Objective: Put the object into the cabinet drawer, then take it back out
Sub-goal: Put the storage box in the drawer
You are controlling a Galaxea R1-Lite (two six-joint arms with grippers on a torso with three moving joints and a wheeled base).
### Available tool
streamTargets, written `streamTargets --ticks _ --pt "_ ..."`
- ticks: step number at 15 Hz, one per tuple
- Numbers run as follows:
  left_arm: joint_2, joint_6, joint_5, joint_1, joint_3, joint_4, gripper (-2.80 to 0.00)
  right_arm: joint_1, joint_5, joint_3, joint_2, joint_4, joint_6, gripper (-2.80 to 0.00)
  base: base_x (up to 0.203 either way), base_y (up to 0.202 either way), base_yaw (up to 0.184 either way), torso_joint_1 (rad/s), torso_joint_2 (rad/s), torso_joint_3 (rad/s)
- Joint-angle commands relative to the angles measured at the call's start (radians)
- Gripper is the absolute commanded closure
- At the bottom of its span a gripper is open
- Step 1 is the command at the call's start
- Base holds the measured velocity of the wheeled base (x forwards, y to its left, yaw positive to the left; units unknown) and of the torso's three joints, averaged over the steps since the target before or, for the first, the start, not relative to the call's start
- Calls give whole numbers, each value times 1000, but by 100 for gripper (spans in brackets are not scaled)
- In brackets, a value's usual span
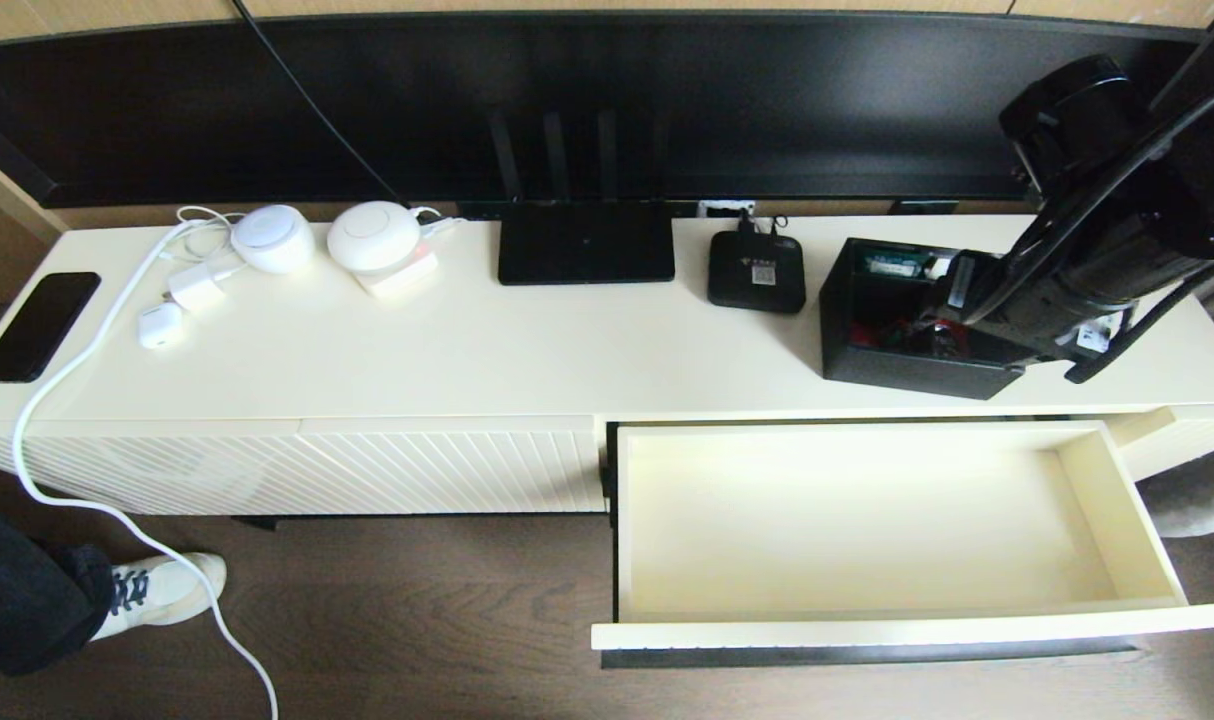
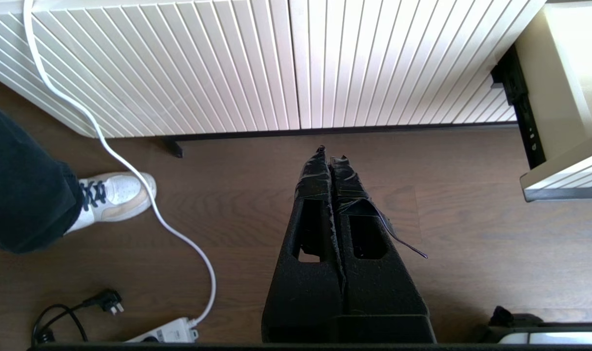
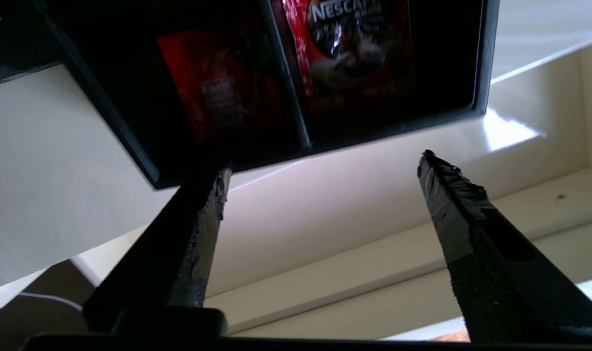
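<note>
We reach with our right gripper (image 3: 325,170) toward the organizer box (image 1: 907,320), which sits on the cabinet top (image 1: 527,350) just behind the open cabinet drawer (image 1: 867,520). The fingers stand wide apart and hold nothing. In the right wrist view the box lies just ahead of the fingertips: one finger (image 3: 203,224) has its tip at the box's near wall, close to a corner, while the other finger (image 3: 457,209) is short of that wall and apart from it. The box's long axis runs roughly along the line of the fingers, so they would have to straddle a wall, not the whole box. Red packets (image 3: 359,48) show in its compartments. The drawer's plain interior lies below and behind the fingers, toward us. Our right arm is plainly the nearer; our left gripper (image 2: 331,155), fingers pressed together, hangs parked over the floor (image 2: 471,219), well apart from the box.
</note>
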Motion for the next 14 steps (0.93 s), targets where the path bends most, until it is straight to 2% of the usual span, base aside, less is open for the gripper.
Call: streamTargets --ticks 1,6,14 --pt "2 0 0 0 -1 0 0 -15 -1 -12 36 -3 -43 -280 0 0 0 0 0 0" --pt "0 0 0 0 0 0 0 -28 -1 -14 61 -110 -150 -280 0 0 0 0 0 0" --pt "2 0 0 0 1 0 0 -32 1 -5 111 -166 -162 -280 0 0 0 0 0 0"
